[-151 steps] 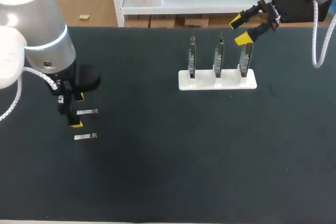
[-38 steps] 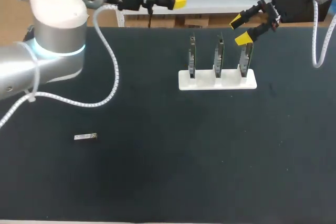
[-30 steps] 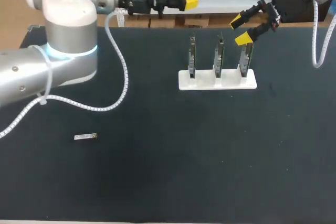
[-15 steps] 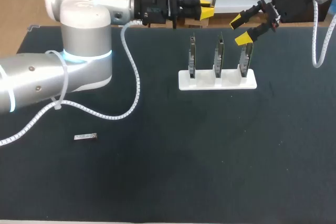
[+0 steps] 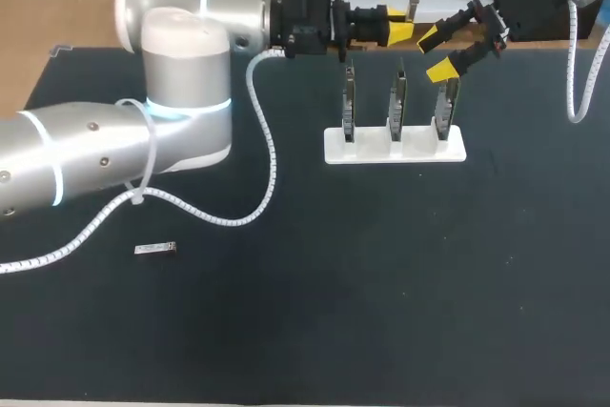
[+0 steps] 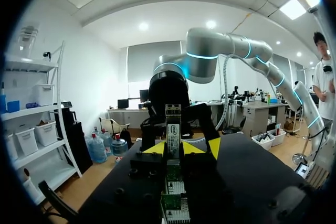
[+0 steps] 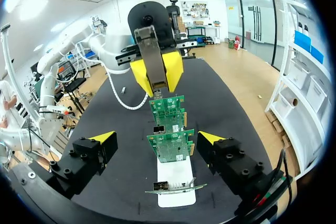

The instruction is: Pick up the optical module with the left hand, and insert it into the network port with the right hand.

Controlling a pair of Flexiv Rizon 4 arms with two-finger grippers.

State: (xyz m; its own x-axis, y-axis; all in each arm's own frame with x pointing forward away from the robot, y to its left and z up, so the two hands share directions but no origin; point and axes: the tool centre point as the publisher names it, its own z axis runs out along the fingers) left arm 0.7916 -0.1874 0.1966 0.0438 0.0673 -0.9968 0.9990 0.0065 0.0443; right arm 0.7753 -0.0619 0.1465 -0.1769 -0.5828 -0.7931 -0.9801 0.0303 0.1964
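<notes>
Head view: the left gripper [image 5: 398, 26] reaches right across the far side of the table [image 5: 381, 283] and is clamped on the optical module [image 5: 413, 5]. The module's free end pokes up past the yellow tips. The right gripper [image 5: 437, 54] sits just beside it, fingers spread with nothing in them, close but not touching. So the right arm is the one placed to take it. Three cards [image 5: 396, 102] stand in a white stand [image 5: 396, 148] below both grippers. A spare module [image 5: 155, 249] lies well apart, over by the left arm's side.

Left wrist view: the module stands upright between the gripper's own pads, long axis crosswise to the fingers. The right arm is dead ahead and the cards are underneath.

Right wrist view: its fingers are wide apart. The module hangs ahead of that gap, above the cards, a bit tilted and not yet between the tips. Its lower end shows between the left gripper's yellow pads. I honestly can't make out which network port is the target.
</notes>
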